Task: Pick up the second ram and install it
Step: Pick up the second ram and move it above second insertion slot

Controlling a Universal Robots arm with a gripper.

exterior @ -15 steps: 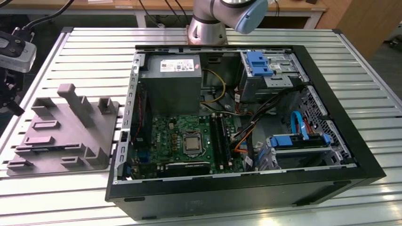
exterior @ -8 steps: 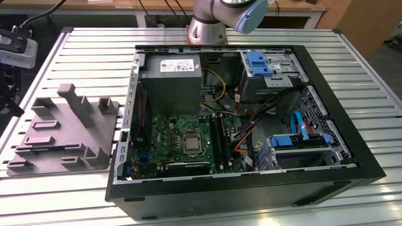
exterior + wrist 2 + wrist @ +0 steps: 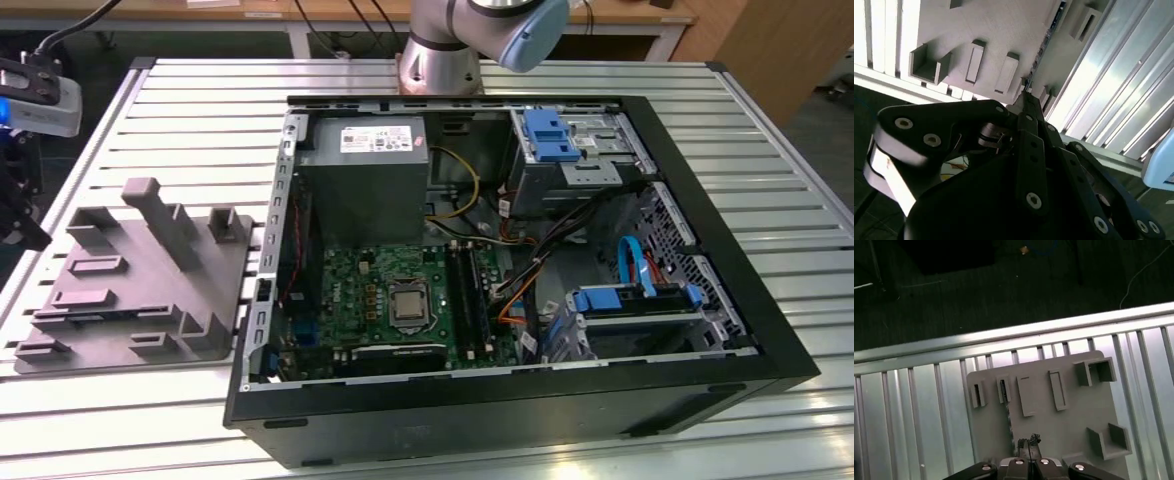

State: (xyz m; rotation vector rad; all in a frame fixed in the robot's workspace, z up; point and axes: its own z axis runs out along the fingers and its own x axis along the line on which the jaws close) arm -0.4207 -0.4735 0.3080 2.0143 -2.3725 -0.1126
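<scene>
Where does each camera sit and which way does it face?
Exterior view: high up, looking down on the open computer case and grey tray; the arm's base shows.
First wrist view: on the wrist, looking down past the gripper at the tray.
Second wrist view: behind the gripper, looking along it at the tray.
Both wrist views share gripper, tray and second ram.

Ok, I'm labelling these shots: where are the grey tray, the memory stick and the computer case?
grey tray (image 3: 147,295): exterior view, its flat base.
memory stick (image 3: 1009,422): first wrist view, its thin edge.
computer case (image 3: 534,410): exterior view, its black outer wall.
</scene>
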